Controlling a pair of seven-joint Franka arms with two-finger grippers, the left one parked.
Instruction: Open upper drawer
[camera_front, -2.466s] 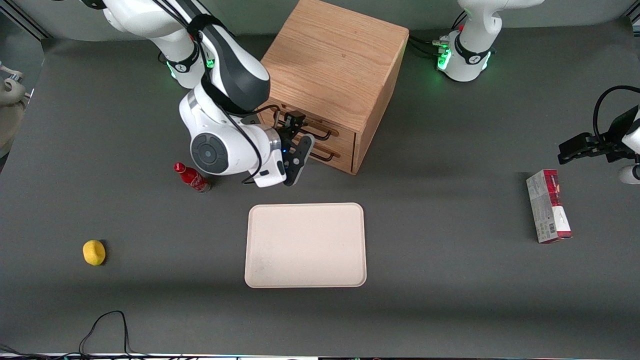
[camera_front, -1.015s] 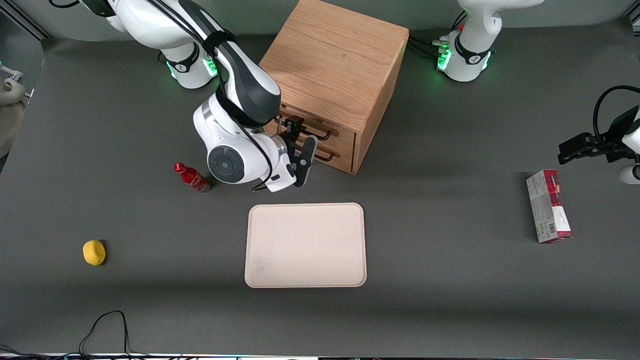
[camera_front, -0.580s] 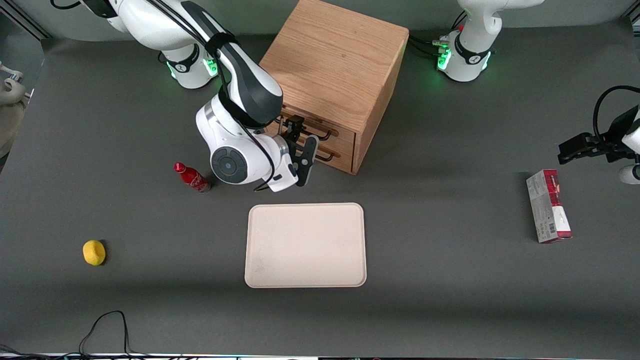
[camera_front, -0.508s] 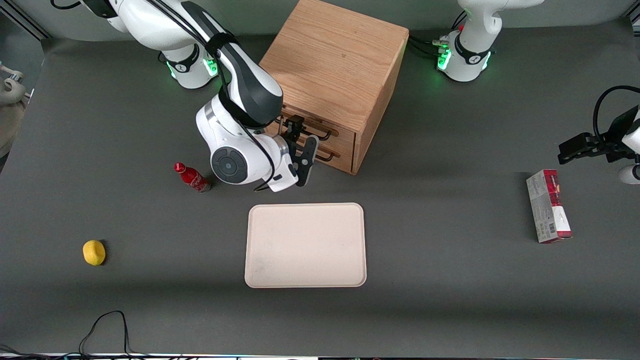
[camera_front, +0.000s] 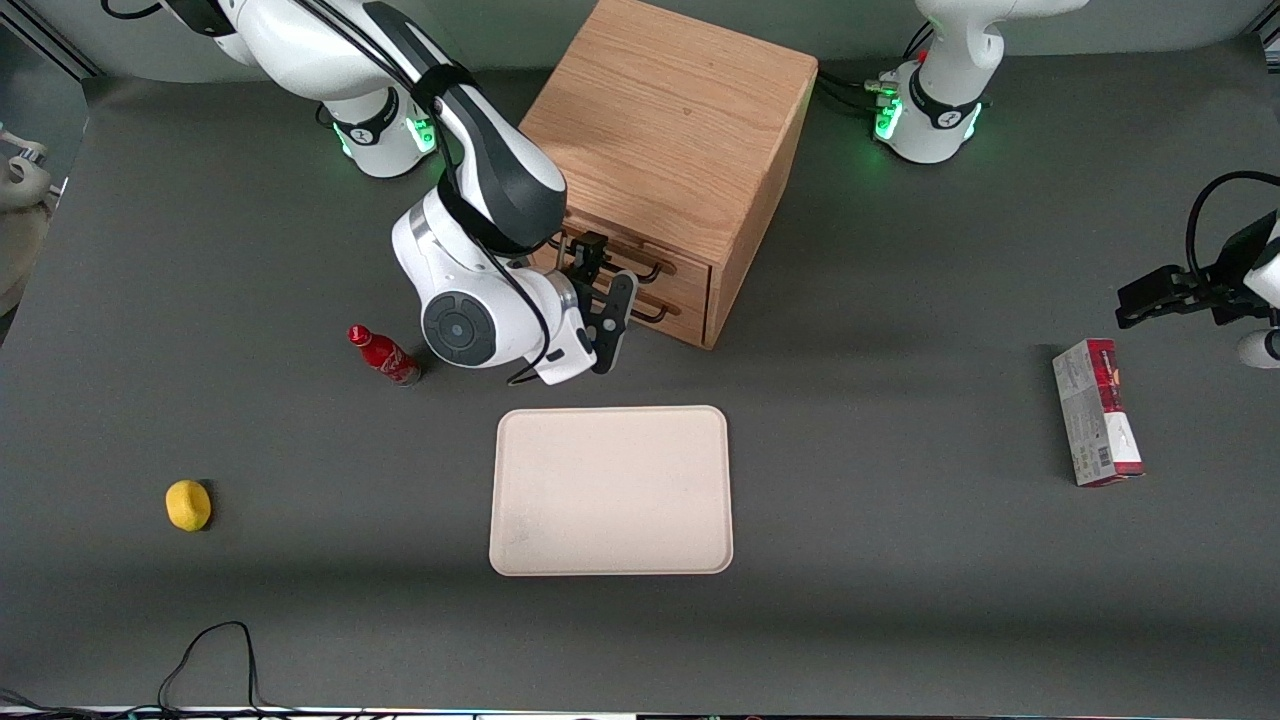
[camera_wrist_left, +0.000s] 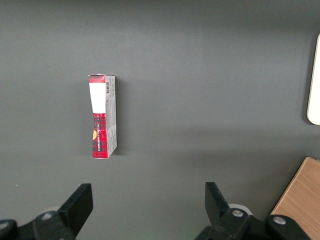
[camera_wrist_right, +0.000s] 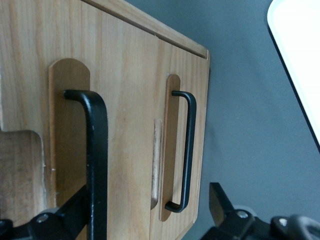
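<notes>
- Gripper (camera_front: 600, 290) sits directly in front of the wooden cabinet (camera_front: 665, 130), at the drawer fronts, with its fingers spread apart; one finger (camera_wrist_right: 70, 212) lies just beside the upper handle (camera_wrist_right: 95, 150) and the other finger (camera_wrist_right: 222, 207) stands clear of the cabinet.
- Upper drawer (camera_front: 640, 258) is the top one of two in the cabinet front, immediately ahead of the gripper; its front lies flush with the cabinet, so it is closed.
- In the right wrist view the upper handle, a black U-shaped bar, passes between the spread fingers; whether a finger touches it cannot be told.
- Bottom drawer (camera_front: 665, 300) lies just below the upper one; its black handle (camera_wrist_right: 182, 150) is apart from the fingers.
- Beige tray (camera_front: 611, 490) lies nearer the front camera than the gripper, close by.
- Red bottle (camera_front: 383, 355) lies on the table beside the arm's wrist.
- Yellow lemon (camera_front: 188, 504) lies well apart, nearer the front camera, toward the working arm's end.
- Red-and-grey carton (camera_front: 1096, 412) lies toward the parked arm's end of the table.
</notes>
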